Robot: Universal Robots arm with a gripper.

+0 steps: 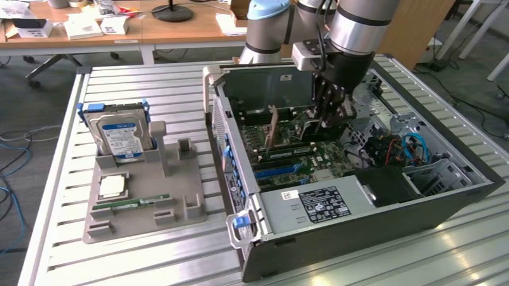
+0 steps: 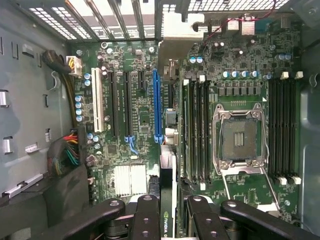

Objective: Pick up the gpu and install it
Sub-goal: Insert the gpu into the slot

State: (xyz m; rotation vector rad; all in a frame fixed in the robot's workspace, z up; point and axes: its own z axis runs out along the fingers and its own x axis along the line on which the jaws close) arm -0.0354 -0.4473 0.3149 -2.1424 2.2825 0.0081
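The black claw point(image 2: 168, 212), its linkage fingers point(image 2: 146, 210) on either face of the card, is clamped on the gpu point(image 2: 167, 175), a thin black circuit card seen edge-on with a small green maker's logo on its rim. The card runs straight out from the claw, and what looks to be its silver end bracket point(image 2: 177, 30) lies at the far end, by the vented rear wall of the case

In the exterior view the claw point(image 1: 328, 119) stands inside the open black tower computer case point(image 1: 453, 193), with the card directly beneath it over the green motherboard point(image 1: 296, 159). Just beside the card and parallel to it lies the long blue expansion slot point(image 2: 157, 100). On the card's other side are the black memory slots, and beyond them the silver-framed processor socket point(image 2: 239, 137). Whether the card's lower edge touches the board I cannot tell

I judge the pick-up done and the install in hand: the card is carried and lined up lengthwise but not seated. Seating would call for its edge connector to sit squarely over the chosen slot, bracket against the rear opening, then a straight, even press with no tilt

Well away from the claw, outside the case, a grey moulded parts tray point(image 1: 139, 205) holds a silver hard drive point(image 1: 121, 138) with a blue-white label
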